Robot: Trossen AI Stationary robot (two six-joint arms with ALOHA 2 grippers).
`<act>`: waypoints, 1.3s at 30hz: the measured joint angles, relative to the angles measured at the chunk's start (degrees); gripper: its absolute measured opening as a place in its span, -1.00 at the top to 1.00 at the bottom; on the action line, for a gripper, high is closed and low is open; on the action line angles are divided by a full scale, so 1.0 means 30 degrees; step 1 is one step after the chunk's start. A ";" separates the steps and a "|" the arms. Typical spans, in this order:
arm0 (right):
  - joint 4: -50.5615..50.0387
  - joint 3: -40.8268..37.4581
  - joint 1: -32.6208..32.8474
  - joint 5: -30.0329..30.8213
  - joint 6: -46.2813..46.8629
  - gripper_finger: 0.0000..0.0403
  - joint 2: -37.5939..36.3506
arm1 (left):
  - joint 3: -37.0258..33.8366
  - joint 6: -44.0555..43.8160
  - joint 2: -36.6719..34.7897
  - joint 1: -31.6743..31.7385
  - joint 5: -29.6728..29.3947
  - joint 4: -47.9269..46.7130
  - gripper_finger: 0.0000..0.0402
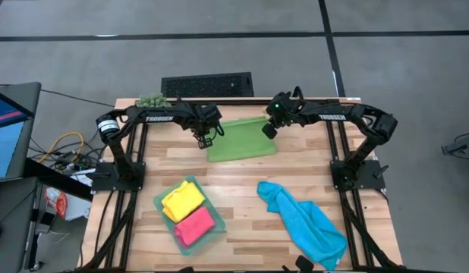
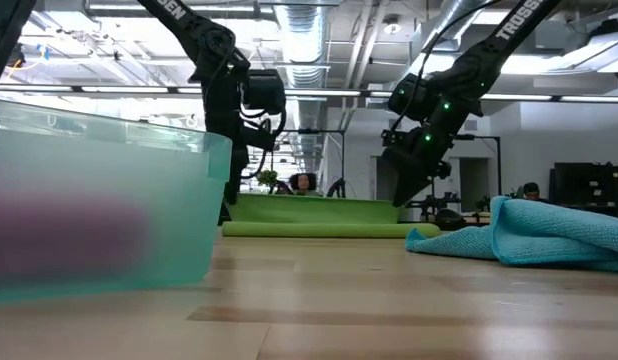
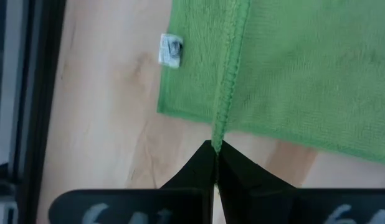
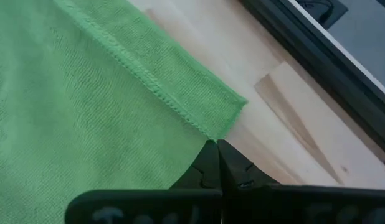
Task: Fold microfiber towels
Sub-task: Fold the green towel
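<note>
Green towel (image 1: 242, 140) partly lifted off the desk (image 1: 295, 163), left gripper (image 1: 203, 141) and right gripper (image 1: 269, 129) each closed, pinching 1 corner hem

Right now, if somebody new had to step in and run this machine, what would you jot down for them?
Left gripper: shut on green towel, at one corner.
Right gripper: shut on the opposite corner.
Green towel lies at the table's far side, apparently mid-fold, edge doubled over.
Yellow towel and pink towel: folded, in the tray.
Blue towel: crumpled on the table, untouched.
Left: finish green, then fold blue.
</note>
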 joint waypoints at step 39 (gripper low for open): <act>0.1850 0.0000 -0.0517 0.1120 0.0623 0.65 0.1632 | 0.0307 0.0226 0.0137 0.0278 -0.0166 0.0690 0.79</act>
